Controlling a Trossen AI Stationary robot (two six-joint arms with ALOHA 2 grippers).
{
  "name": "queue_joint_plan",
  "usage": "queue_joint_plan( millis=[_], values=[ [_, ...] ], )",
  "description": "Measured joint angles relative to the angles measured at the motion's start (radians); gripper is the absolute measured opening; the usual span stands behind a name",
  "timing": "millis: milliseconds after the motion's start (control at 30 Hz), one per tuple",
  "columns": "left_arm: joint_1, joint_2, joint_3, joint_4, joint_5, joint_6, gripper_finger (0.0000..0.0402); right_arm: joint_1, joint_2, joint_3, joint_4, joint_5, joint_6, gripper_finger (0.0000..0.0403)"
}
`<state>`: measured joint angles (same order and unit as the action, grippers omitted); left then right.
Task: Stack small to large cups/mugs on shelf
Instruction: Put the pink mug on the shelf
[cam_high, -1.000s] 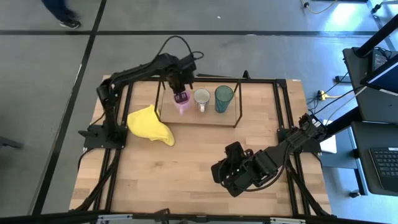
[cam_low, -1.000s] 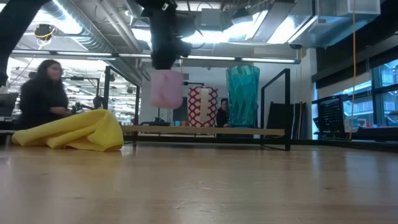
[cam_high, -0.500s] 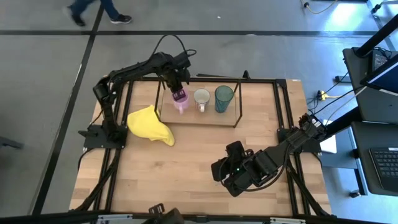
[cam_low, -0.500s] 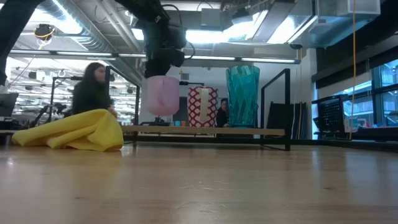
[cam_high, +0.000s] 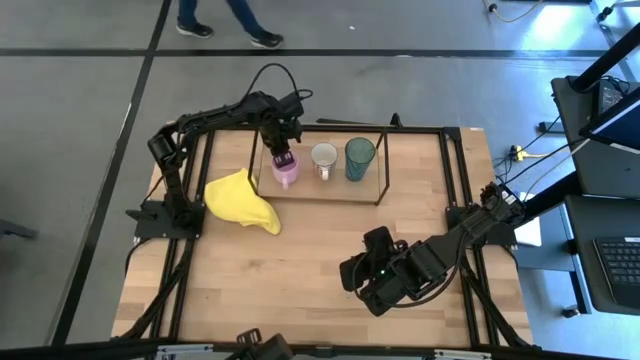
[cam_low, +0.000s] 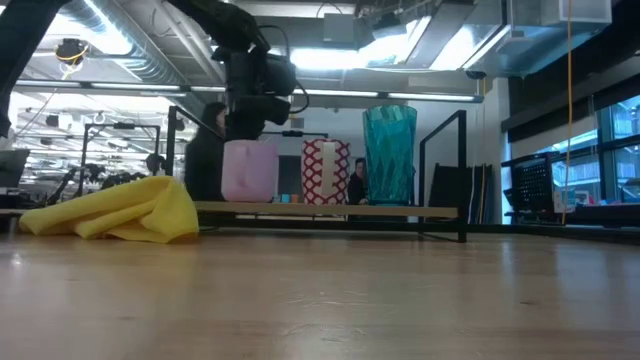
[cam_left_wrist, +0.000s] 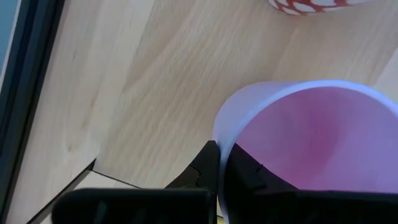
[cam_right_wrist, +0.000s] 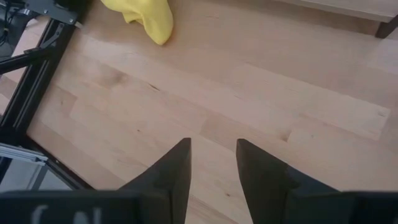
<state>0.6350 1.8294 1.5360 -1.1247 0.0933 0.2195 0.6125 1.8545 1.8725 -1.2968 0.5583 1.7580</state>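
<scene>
Now left gripper (cam_high: 281, 156) clamped on pink mug (cam_high: 287, 171), atop shelf (cam_high: 305, 189).

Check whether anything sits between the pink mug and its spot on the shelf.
Nothing visible does. The left claw holds the pink mug by its rim, right down at the shelf board's left end, beside the patterned mug with a gap between them. The tumbler stands farther along. The right claw waits open over the table.
</scene>
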Motion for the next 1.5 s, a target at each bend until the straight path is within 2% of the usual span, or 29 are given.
queue_joint_plan(
  millis=[233,600,1500],
  values=[
    [0.0,-0.012,-0.002,0.007,-0.012,0.025,0.0002,-0.001,0.0,0.0,0.001,-0.004,0.0,0.0129],
    [0.0,-0.052,-0.002,0.019,-0.014,0.022,0.0034,-0.001,0.0,0.0,0.003,-0.011,-0.001,0.0129],
    [-0.002,-0.08,-0.048,0.071,-0.013,0.014,0.0037,-0.001,0.0,0.0,0.023,-0.015,-0.003,0.0129]
  ],
)
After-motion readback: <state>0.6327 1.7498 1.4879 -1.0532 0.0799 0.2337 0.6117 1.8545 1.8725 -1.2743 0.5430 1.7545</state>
